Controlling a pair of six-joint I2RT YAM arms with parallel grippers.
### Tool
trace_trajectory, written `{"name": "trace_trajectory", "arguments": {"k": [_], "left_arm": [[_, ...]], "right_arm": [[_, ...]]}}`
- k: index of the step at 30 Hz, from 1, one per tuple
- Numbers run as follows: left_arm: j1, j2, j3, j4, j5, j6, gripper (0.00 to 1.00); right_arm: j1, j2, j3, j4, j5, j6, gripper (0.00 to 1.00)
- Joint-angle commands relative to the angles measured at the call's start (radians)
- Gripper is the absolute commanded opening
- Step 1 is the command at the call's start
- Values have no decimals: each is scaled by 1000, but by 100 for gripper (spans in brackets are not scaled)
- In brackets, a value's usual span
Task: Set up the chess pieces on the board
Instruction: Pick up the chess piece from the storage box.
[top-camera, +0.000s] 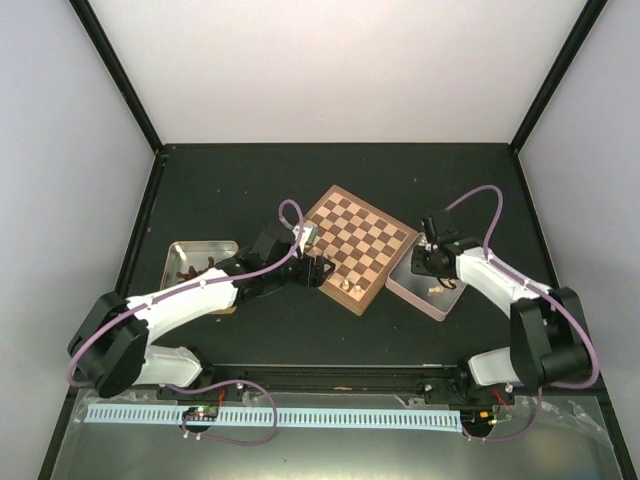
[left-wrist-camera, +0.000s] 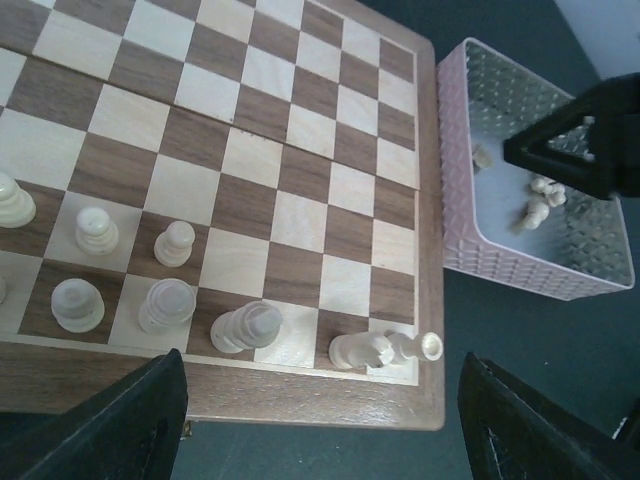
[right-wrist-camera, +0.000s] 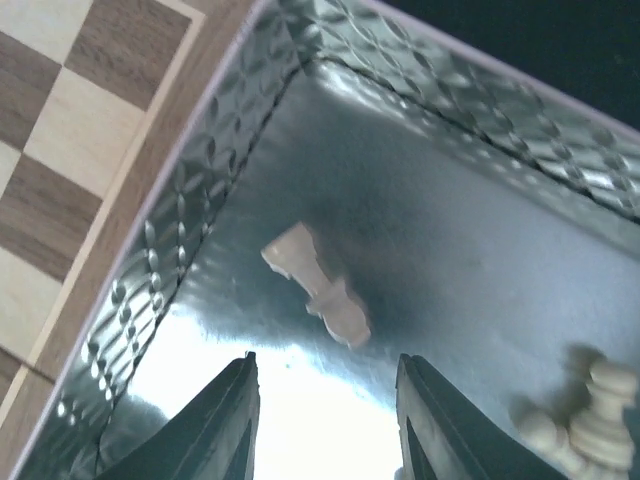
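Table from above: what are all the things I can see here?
chessboard: one, tan and brown squares, middle of table
pale pieces: several, beige, board's edge nearest the arms, all standing upright
grey tray: one, right of board
loose pieces: a few, beige, in grey tray
metal tray: one, silvery, left of board
dark pieces: several, brown, in metal tray
table: one, black
left gripper: open, over board's edge
right gripper: open, inside grey tray

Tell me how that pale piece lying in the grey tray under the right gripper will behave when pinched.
Likely stiff: the piece looks like solid wood. Probably light, being tiny beside the right gripper. It lies on its side on the tray's shiny floor, so it may slide or roll if nudged off-centre.
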Motion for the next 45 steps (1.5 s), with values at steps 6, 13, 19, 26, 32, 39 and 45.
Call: {"name": "trace_trajectory", "arguments": {"k": [6,13,19,26,32,39,45], "left_arm": [[7,-130,-1,-21,-7,-25,77],[19,-161,3,-30,-14,-19,77],[26,-163,7,-31,-6,-16,77],[31,-174,17,-32,-18,-12,77],[30,-179,18,3,8,1,77],[21,-191,-17,152,6,3,79],[-70,-215,-45,338,-125,116,80]], "right_arm": [[-17,211,152,49,6,-85,38],[-17,284,185,23,33,-76,28],[-19,320,180,13,41,-41,22],[-25,328,162,17,39,25,14],[-38,212,105,101,-7,178,10],[-35,-80,-7,264,-296,554,10],[6,-292,-125,457,-470,1044,11]]}}
